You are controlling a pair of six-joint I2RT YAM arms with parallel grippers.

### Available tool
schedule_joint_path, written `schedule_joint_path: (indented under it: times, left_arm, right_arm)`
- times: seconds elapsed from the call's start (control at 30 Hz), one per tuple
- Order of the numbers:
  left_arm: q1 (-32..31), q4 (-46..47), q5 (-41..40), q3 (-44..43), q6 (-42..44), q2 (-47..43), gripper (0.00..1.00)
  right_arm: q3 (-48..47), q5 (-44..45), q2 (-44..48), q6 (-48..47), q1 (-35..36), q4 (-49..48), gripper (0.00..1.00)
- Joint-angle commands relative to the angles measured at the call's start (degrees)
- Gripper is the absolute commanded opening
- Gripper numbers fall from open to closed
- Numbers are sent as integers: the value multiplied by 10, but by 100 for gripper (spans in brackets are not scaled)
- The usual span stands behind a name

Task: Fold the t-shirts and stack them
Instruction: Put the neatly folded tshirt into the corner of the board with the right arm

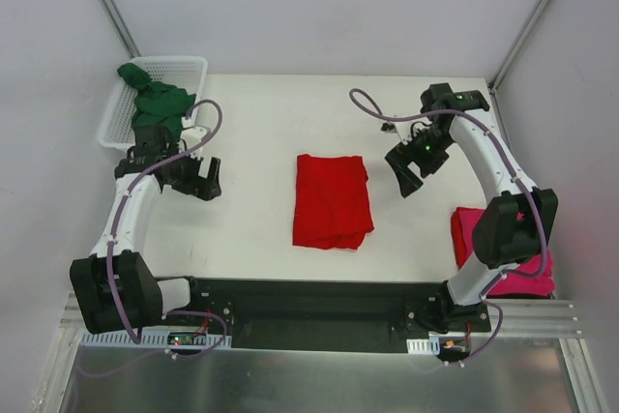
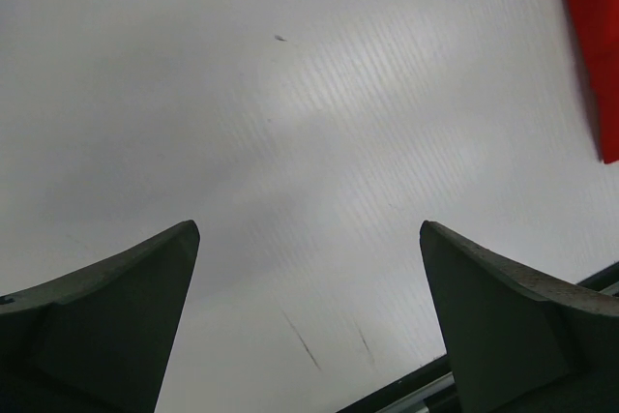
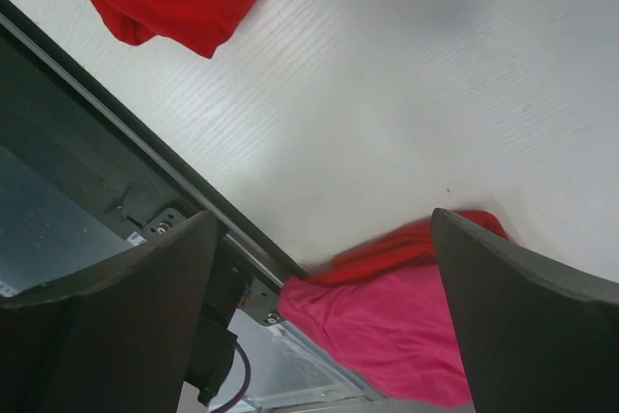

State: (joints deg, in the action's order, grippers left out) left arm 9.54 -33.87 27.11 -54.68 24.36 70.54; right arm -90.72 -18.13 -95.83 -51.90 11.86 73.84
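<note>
**State.** The red tee [image 1: 334, 202] lies folded into a rough rectangle at the middle of the surface [image 1: 253, 132]. The pink tee [image 1: 468, 227] sits at the near right edge, partly hidden by the right arm. A red strip [image 3: 387, 249] shows along one edge of it; whether it lies over or under cannot be told. The green tee [image 1: 158, 103] is bunched in the basket [image 1: 190, 65] at the far left corner, not yet folded.

**Jaws.** Left jaws: released, empty, above bare surface left of the red tee. Right jaws: released, empty, to the right of the red tee and apart from it.

**Step in hand, as judged:** move the folded red tee onto the pink tee.
1. Approach from both sides, low and level.
2. Pinch through every layer at the folded edges, not the loose hem, or the fold may open.
3. Lift both sides together and keep the cloth taut.
4. Lower it square on the pink tee, then release.
</note>
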Motion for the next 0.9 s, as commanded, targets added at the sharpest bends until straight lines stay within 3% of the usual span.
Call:
schedule_joint_path:
  times: [0.0, 0.23, 0.53, 0.87]
  left_arm:
    - [-38, -13, 27, 31, 56, -29, 99]
    - [-89, -16, -8, 26, 118, -30, 99]
    - [-160, -16, -15, -57, 167, 67, 99]
    - [-174, -16, 16, -192, 66, 217, 99]
  right_arm:
    - [-39, -4, -20, -76, -20, 141, 96]
    - [-56, -22, -71, -54, -23, 172, 96]
    - [-34, -33, -45, -49, -21, 171, 96]
    - [61, 64, 77, -50, -46, 126, 96]
